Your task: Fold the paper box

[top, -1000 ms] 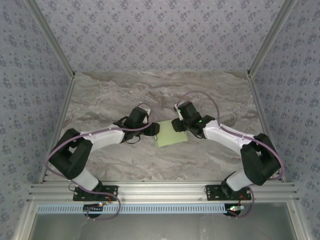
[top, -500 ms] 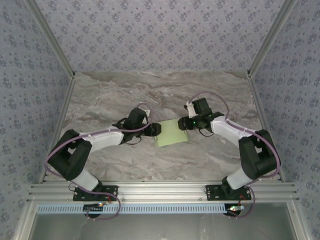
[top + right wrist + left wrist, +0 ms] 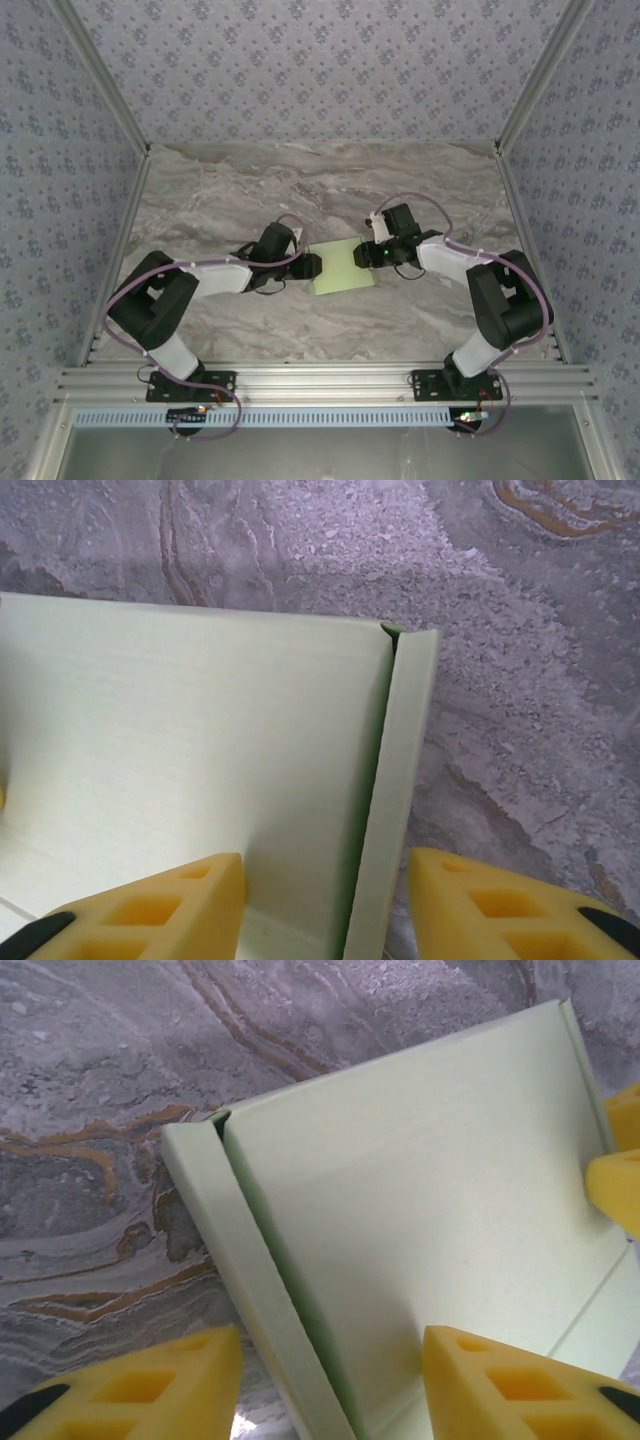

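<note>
The paper box (image 3: 343, 267) is a pale green card sheet lying flat on the marble table, mid-way between the arms. My left gripper (image 3: 312, 266) is at its left edge and my right gripper (image 3: 366, 256) at its right edge. In the left wrist view the sheet (image 3: 420, 1180) has a narrow side flap (image 3: 235, 1260) standing up, and the left gripper (image 3: 330, 1390) is open astride that flap without touching it. The right gripper (image 3: 325, 910) is open astride the opposite raised flap (image 3: 400, 770) of the sheet (image 3: 180, 740). A yellow fingertip (image 3: 615, 1185) of the right gripper shows across the sheet.
The marble table (image 3: 220, 190) is fenced by aluminium posts (image 3: 120, 250) on the left and right and a rail (image 3: 320, 380) along the near edge. Patterned walls stand behind and beside it.
The left gripper is still at the sheet's left edge. The right gripper swung out to the right, then came back down onto the sheet's right edge.
</note>
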Available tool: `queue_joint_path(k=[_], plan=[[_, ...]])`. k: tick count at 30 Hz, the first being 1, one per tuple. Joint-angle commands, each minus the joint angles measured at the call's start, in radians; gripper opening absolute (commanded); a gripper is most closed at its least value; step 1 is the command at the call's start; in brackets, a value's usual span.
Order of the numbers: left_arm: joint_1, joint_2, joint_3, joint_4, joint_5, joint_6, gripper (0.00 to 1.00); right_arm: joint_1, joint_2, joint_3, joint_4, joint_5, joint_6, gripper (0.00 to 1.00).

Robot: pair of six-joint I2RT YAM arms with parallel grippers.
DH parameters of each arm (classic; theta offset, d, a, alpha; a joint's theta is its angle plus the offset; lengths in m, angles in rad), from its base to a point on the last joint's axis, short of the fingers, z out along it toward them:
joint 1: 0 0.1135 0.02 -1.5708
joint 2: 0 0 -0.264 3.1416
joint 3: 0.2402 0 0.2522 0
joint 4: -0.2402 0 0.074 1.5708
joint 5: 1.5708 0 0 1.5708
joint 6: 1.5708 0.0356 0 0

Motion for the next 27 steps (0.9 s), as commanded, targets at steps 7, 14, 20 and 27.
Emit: queue_joint_path(k=[7, 14, 20, 27], plan=[[-0.008, 0.04, -0.013, 0.007, 0.003, 0.005, 0.41, 0.044, 0.048, -0.013, -0.034, 0.09, 0.008, 0.42], [-0.005, -0.002, 0.011, -0.035, -0.045, 0.027, 0.51, 0.05, 0.014, 0.019, -0.067, 0.136, -0.007, 0.42], [0.014, -0.028, 0.022, -0.04, -0.059, 0.022, 0.62, 0.039, 0.006, 0.052, -0.092, 0.145, -0.024, 0.47], [0.028, -0.029, 0.058, -0.04, -0.038, 0.015, 0.68, 0.027, 0.0, 0.075, -0.085, 0.114, -0.018, 0.53]])
